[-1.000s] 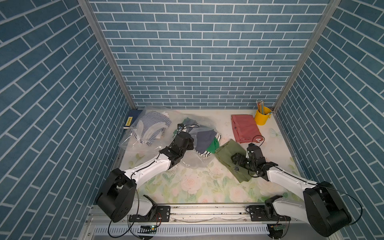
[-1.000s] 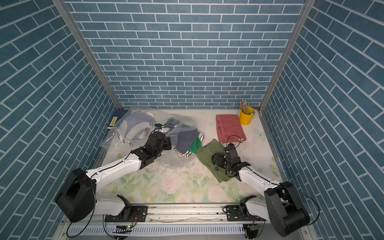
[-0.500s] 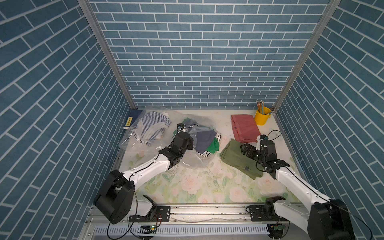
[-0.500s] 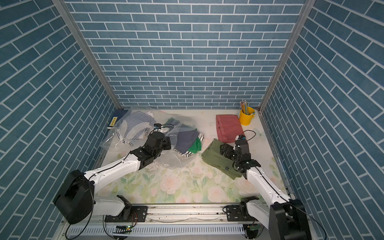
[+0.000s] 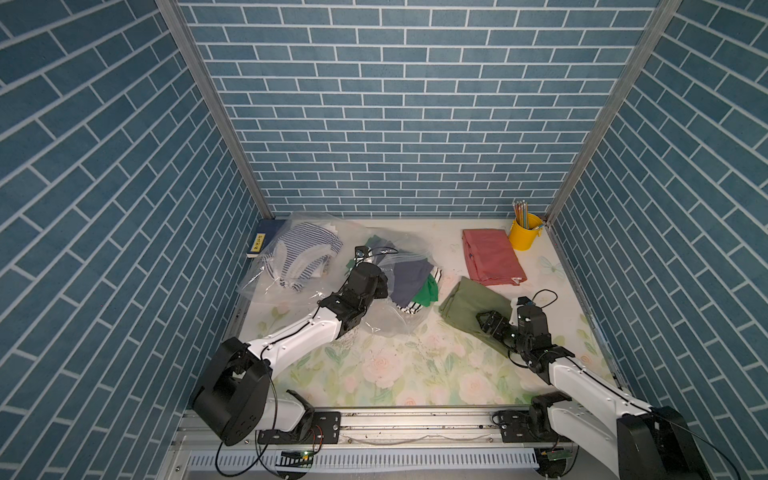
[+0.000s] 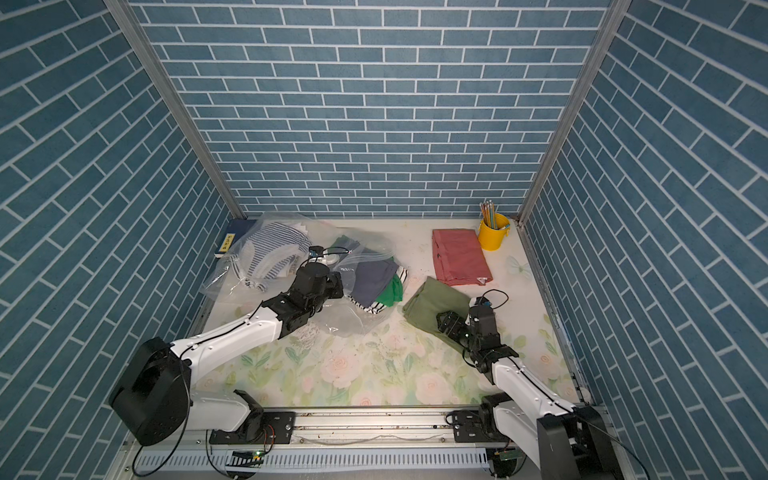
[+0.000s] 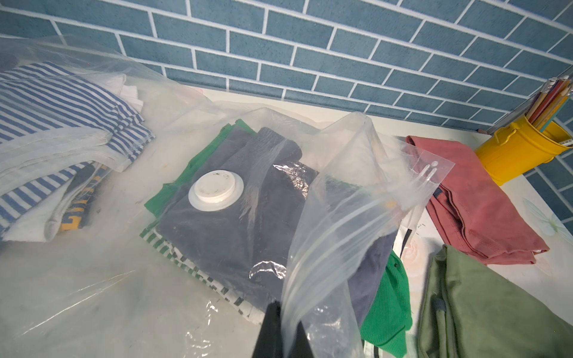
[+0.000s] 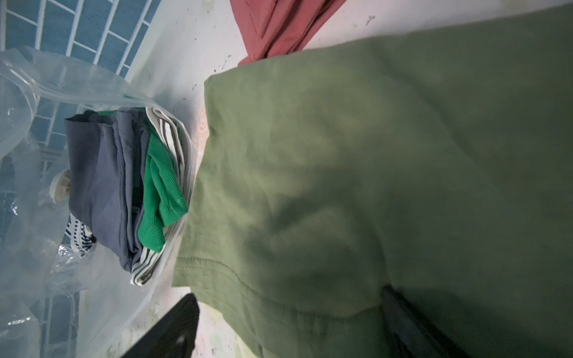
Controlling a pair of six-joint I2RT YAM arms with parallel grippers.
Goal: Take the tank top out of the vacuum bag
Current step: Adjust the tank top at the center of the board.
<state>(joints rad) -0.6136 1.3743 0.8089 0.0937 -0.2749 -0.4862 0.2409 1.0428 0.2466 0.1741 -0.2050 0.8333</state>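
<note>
The clear vacuum bag [image 5: 409,249] [image 7: 341,192] lies mid-table with its mouth facing right. Inside is a stack of folded clothes: a navy piece, a striped piece and a bright green ribbed garment [image 5: 428,291] [image 8: 158,192], apparently the tank top, poking out of the mouth. My left gripper [image 7: 283,313] [image 5: 384,286] is shut on the bag's upper film near the zip edge and holds it raised. My right gripper [image 8: 288,325] [image 5: 490,326] is open over the near corner of an olive garment [image 5: 465,303], right of the bag. It holds nothing.
A red folded garment [image 5: 492,257] lies at the back right, beside a yellow pencil bucket [image 5: 525,232]. The left part of the same clear bag, with striped clothes [image 5: 299,253] inside, and a blue book [image 5: 266,239] fill the back left corner. Brick walls close three sides.
My right arm swung toward the back right and came back down over the olive garment, which shifted slightly right. The left gripper kept its hold on the bag film.
</note>
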